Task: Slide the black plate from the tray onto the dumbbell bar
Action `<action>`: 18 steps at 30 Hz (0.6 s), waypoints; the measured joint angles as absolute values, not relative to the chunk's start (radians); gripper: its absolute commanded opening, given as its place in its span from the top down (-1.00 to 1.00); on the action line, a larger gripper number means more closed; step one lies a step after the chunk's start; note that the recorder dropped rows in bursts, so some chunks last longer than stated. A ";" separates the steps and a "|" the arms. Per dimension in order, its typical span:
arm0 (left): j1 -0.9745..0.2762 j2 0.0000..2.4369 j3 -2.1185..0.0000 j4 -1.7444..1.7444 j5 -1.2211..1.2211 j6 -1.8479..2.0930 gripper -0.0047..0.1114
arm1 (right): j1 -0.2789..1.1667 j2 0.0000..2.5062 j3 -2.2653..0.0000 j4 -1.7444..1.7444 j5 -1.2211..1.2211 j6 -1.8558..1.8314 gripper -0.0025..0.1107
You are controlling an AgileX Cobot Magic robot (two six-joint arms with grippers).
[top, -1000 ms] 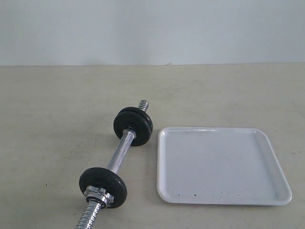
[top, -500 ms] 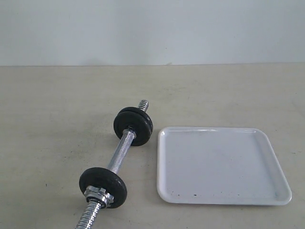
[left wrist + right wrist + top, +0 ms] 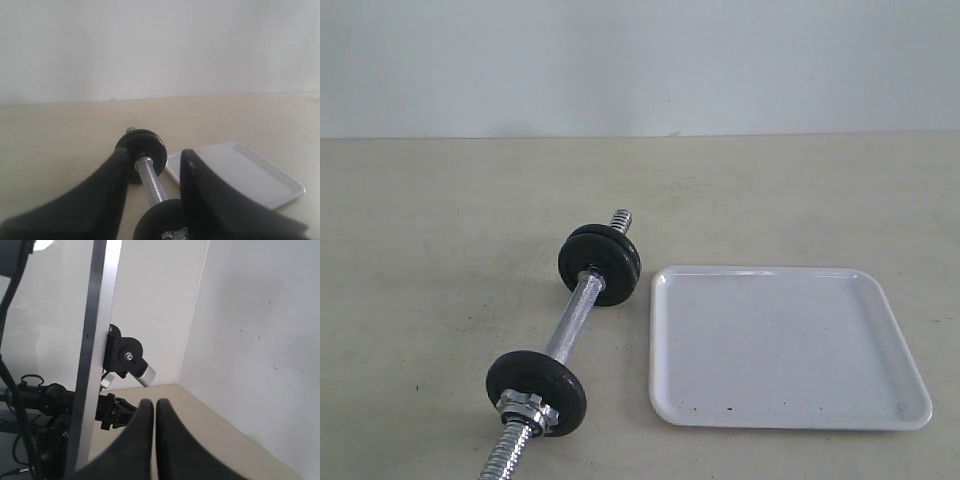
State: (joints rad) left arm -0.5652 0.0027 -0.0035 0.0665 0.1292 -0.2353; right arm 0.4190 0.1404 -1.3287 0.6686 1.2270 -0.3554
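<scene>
Left end effector [image 3: 155, 152]: black fingers spread, gripping nothing, aimed along the slim chrome dumbbell bar [image 3: 570, 322]. The bar lies on the beige worktop [image 3: 440, 250]. It carries two round black cast-iron plates [image 3: 600, 262] together at the far end and a third black plate [image 3: 536, 388] at the near end. Just to the right sits the white glossy rectangular tray [image 3: 790, 345]. Right end effector [image 3: 154, 403]: fingers pressed together.

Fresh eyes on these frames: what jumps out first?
The chrome dumbbell bar lying diagonally on the table, black discs on both ends, beside the glossy white tray, which carries no plate. In the left wrist view, the left hand stands open, framing that bar; the right hand is shut, aimed at a wall.
</scene>
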 measured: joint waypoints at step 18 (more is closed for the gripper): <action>-0.565 0.003 -0.004 0.066 0.129 -0.235 0.36 | 0.419 0.140 -1.329 0.661 1.227 -0.342 0.96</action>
State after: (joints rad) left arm -0.5652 0.0027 -0.0035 0.0665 0.1285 -0.2353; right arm 0.4190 0.1404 -1.3287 0.6615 1.2270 -0.3422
